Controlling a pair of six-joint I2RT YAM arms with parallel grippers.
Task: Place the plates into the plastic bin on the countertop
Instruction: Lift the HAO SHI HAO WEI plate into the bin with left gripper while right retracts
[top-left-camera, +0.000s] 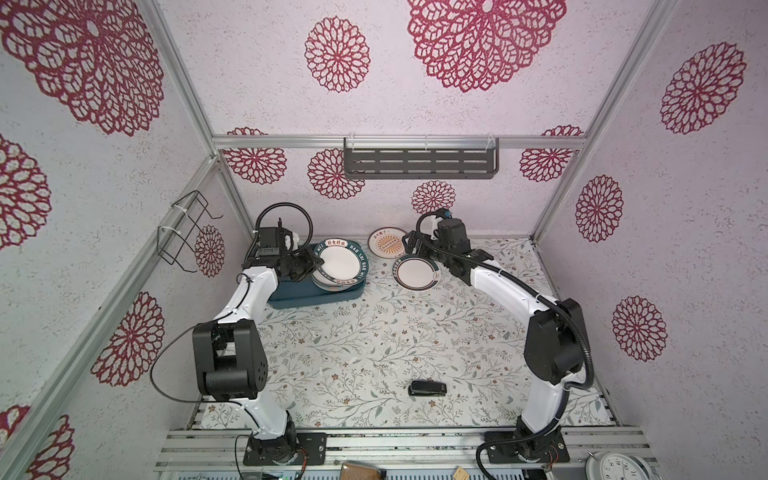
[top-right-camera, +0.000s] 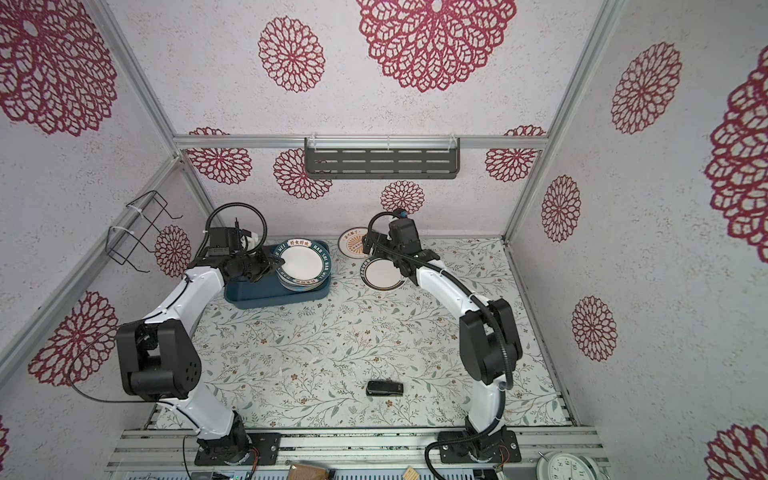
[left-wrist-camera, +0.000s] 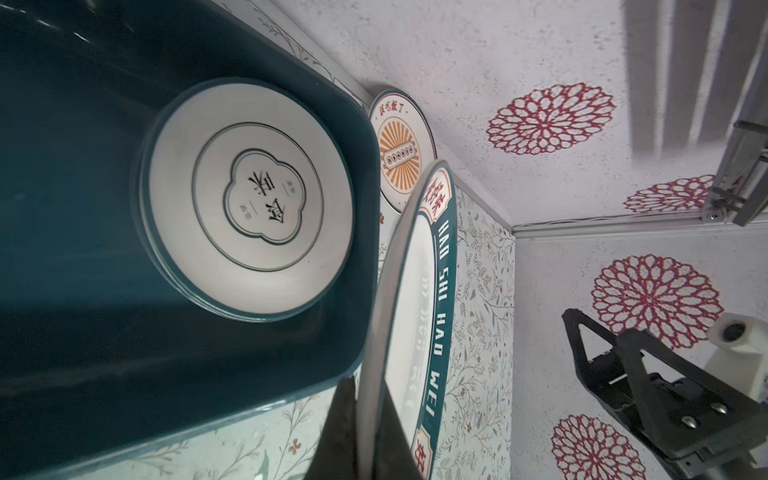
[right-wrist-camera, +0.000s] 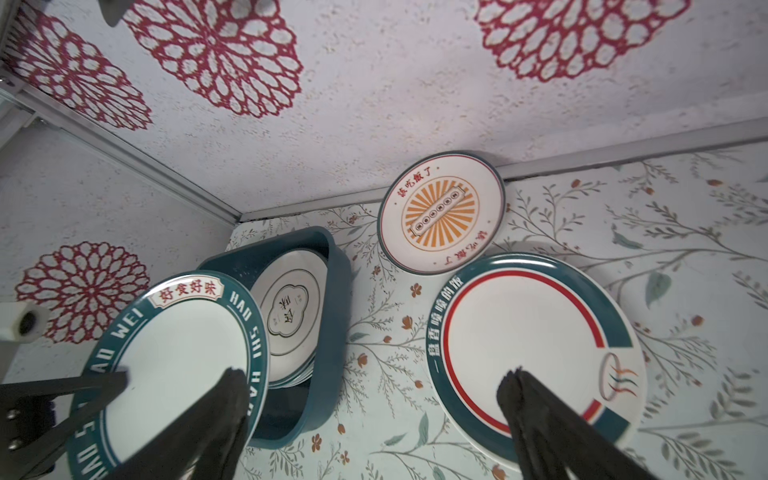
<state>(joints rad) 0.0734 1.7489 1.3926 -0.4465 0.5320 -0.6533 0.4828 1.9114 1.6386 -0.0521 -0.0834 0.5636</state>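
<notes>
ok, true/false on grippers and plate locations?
1. Left gripper is shut on the white plate with teal lettered rim. True.
2. Right gripper holds the white plate with teal and red rings. False: it is open; that plate lies on the leaf-printed white countertop.
3. The white orange-sunburst plate sits in the dark teal plastic bin. False: it is on the countertop, outside the bin.
4. The bin already holds stacked plates. True.

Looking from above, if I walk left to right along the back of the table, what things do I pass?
First the left gripper → lettered plate it pinches → orange sunburst plate → teal-rimmed plate lying flat.
</notes>
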